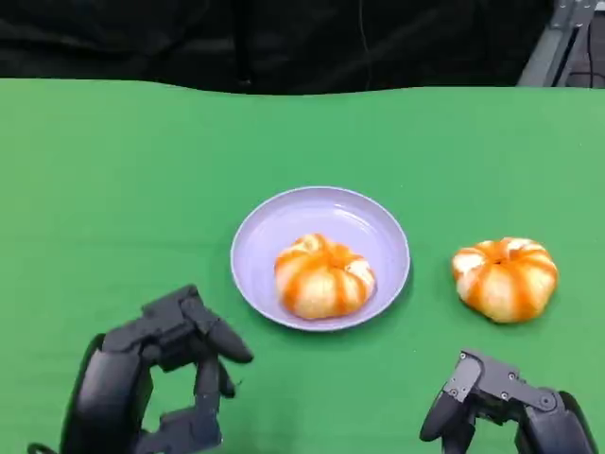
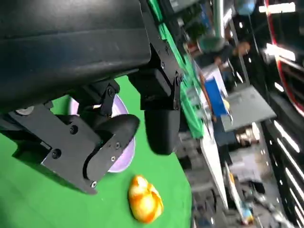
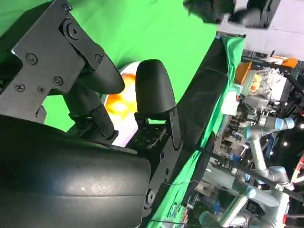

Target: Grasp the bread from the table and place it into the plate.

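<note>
A green table (image 1: 113,189) holds a round, pale purple plate (image 1: 284,222) near its middle. One bread roll (image 1: 323,275) sits inside the plate, on the side closer to the robot. It is round and puffy, with orange and white stripes. A second bread roll (image 1: 505,277) with the same stripes lies on the bare green cloth. It is toward the right edge of the table, near the plate but not touching it.

The left hand (image 1: 156,383) is at the near edge of the table, on the left. Its black fingers are spread apart and a little bent, and it holds nothing. It is close to the plate but does not touch it. In the left wrist view the same hand (image 2: 114,126) has its fingers apart, with the plate (image 2: 126,149) behind them and a roll (image 2: 145,198) on the cloth past it.

The right hand (image 1: 501,407) is at the near edge on the right, just short of the roll on the cloth. It holds nothing, and its fingers point left with space between them. In the right wrist view, the hand (image 3: 118,90) has its fingers apart.

No words or labels can be read on the things on the table.
</note>
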You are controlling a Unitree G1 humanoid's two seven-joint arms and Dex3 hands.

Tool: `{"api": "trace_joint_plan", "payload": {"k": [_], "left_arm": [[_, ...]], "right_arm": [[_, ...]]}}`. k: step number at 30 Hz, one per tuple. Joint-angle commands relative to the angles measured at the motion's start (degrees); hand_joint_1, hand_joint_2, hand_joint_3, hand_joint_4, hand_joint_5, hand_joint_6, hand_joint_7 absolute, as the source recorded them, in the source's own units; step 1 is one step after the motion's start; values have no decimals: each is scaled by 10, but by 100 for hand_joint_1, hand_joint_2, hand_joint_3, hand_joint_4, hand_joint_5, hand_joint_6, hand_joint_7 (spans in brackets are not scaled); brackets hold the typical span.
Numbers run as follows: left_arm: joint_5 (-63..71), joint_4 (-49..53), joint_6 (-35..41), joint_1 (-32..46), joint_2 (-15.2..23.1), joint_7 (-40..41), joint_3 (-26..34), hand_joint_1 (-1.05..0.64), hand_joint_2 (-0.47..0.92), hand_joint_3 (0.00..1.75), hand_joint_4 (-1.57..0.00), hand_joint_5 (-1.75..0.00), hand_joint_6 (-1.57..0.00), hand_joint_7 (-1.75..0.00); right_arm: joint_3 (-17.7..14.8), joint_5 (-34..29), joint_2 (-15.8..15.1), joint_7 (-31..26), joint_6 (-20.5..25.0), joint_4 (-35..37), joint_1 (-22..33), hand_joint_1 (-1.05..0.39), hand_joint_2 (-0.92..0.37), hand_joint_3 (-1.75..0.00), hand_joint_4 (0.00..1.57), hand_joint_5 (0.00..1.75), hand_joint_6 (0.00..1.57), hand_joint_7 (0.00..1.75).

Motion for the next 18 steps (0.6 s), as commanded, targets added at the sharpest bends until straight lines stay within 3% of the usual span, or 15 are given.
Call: {"api": "trace_joint_plan", "payload": {"k": [1, 11, 18], "left_arm": [[2, 25, -26, 12, -6, 16, 2, -6, 21, 174, -94, -175, -84, -171], [9, 37, -15, 3, -5, 17, -2, -4, 17, 175, -96, -175, -86, -169], [6, 43, -22, 3, -4, 17, -3, -5, 15, 175, -97, -175, -87, -167]], "right_arm": [[-12, 21, -7, 3, -10, 2, -4, 0, -19, -163, 86, 174, 82, 146], [-15, -18, -1, -7, 15, 8, -34, -6, -18, -160, 92, 173, 86, 141], [-15, -3, 1, -2, 11, 19, -47, -2, -16, -166, 91, 174, 87, 142]]}}
